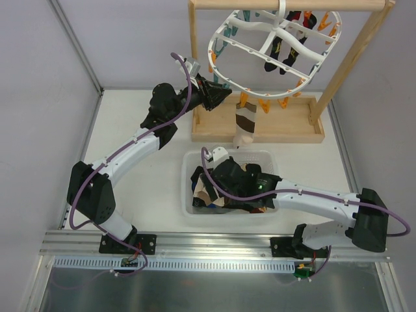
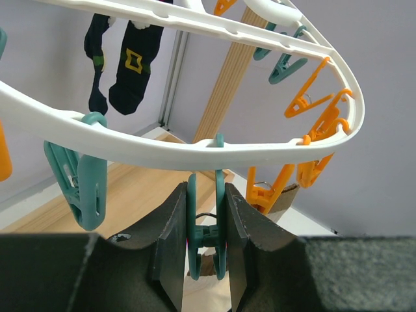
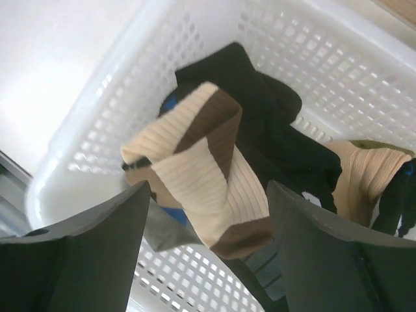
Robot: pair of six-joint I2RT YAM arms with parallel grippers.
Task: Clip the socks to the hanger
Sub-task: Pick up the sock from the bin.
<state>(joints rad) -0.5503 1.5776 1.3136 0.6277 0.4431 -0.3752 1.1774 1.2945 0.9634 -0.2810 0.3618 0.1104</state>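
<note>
Left arm presses a peg, right arm is over the basket to take a sock.

Top view: the left gripper [image 1: 223, 95] is at the rim of the hanger [image 1: 260, 29]. A hung sock [image 1: 246, 127] dangles above the wooden frame [image 1: 286, 127], behind the basket [image 1: 260, 153].
Left wrist view: the jaws are closed on a teal peg [image 2: 207, 231]. I think this squeeze must stay steady, because the orange pegs [image 2: 312, 130] crowd close.
Right wrist view: the right gripper [image 3: 208, 188] stands wide open and holds nothing, on both sides of a tan sock [image 3: 201, 175]. It should close on that sock only, because the black socks [image 3: 273, 123] touch it.
</note>
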